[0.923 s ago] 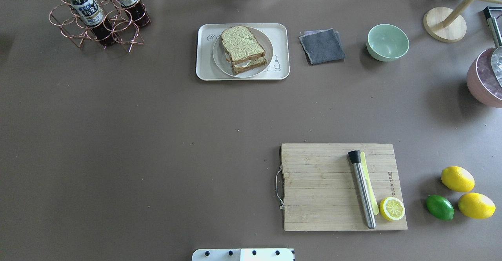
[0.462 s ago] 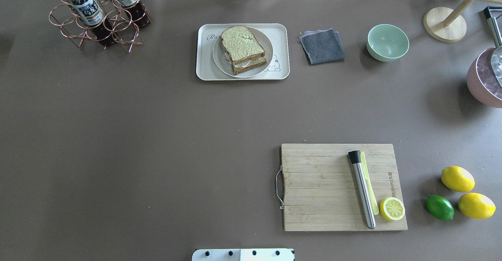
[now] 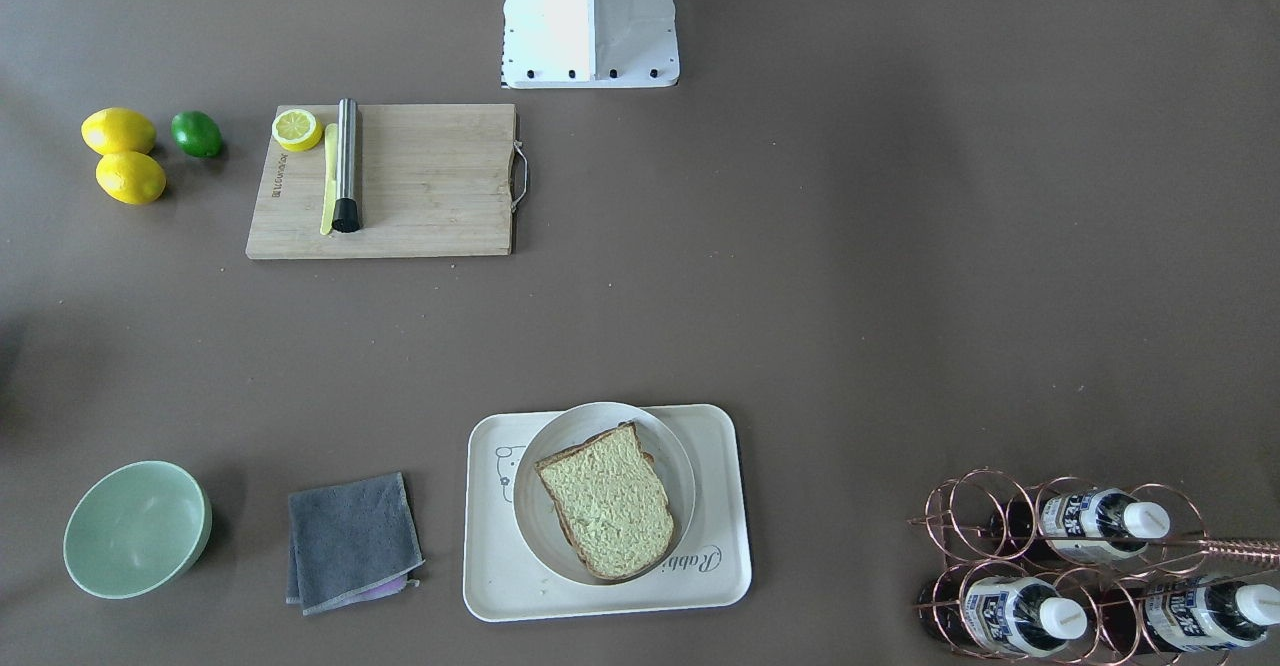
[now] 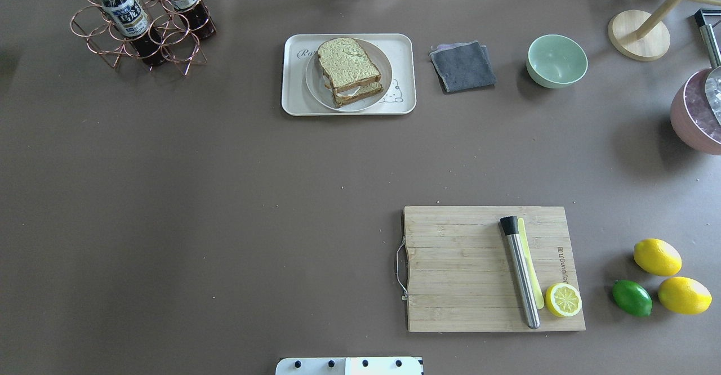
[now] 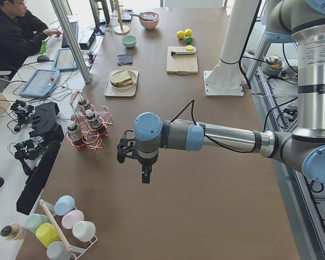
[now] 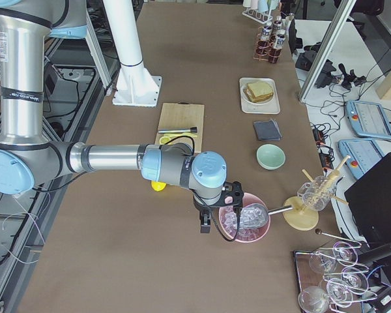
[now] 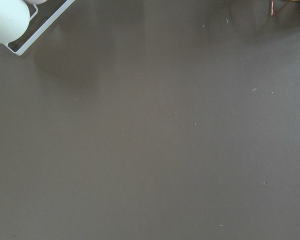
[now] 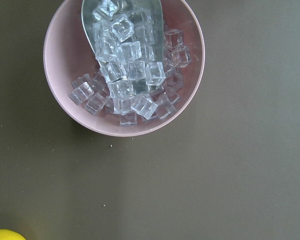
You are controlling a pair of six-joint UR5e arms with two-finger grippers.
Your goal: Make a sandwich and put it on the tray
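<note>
Below and to one side of the right gripper point(image 6: 204, 228) sits a pink bowl point(image 8: 57, 60) heaped with clear ice cubes point(image 8: 122, 90), with a metal scoop point(image 8: 142, 17) lying in it among them. That gripper grips nothing, but whether its fingers are spread or closed, I cannot tell. The same goes for the left gripper point(image 5: 145, 179), also empty, which hangs over bare tabletop point(image 5: 206, 206). A copper wire rack point(image 5: 100, 132) holding bottles point(image 5: 90, 120) stands near it. Far from both grippers, beyond that rack from the left one, the tray point(image 4: 293, 102) carries a round white plate point(image 4: 315, 90). The sandwich point(image 4: 349, 71) lies on the plate, egg white showing between its slices. A pale green bowl point(image 4: 556, 61) stands farther along, toward the right gripper. Against the overhead pictures from moments before, nothing on the tabletop has shifted
</note>
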